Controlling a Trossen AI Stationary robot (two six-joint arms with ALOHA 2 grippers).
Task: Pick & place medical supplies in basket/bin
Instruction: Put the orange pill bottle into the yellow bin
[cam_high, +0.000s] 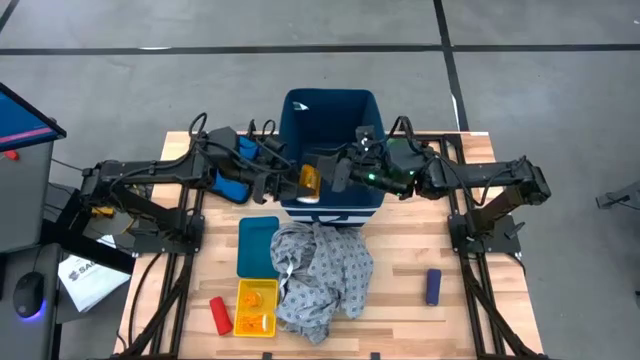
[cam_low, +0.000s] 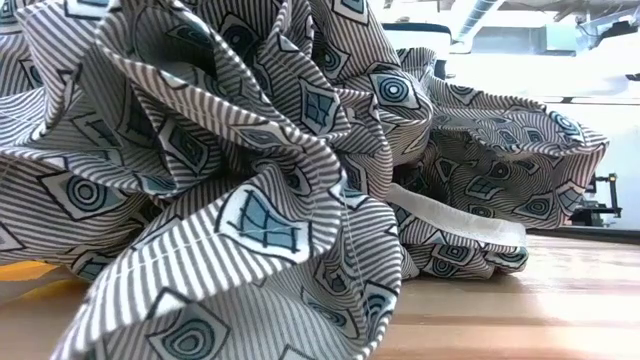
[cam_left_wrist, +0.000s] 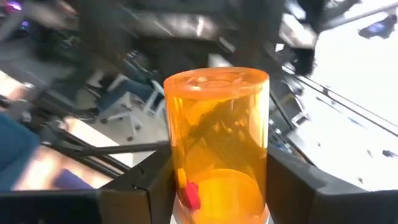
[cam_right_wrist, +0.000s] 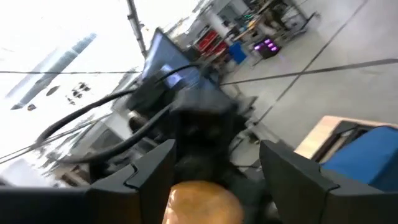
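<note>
A crumpled patterned gown (cam_low: 250, 170) fills nearly the whole low view, running off its top, left and bottom edges and hiding the bin, both arms and most of the table (cam_low: 520, 310) behind it. In the left wrist view the orange pill bottle (cam_left_wrist: 217, 143) is cut off at its base by the picture's edge, and the room behind it is blurred in parts. The right wrist view shows only the rounded top of an orange bottle (cam_right_wrist: 199, 200) at the picture's bottom edge, with blurred dark shapes and cables beyond it.
</note>
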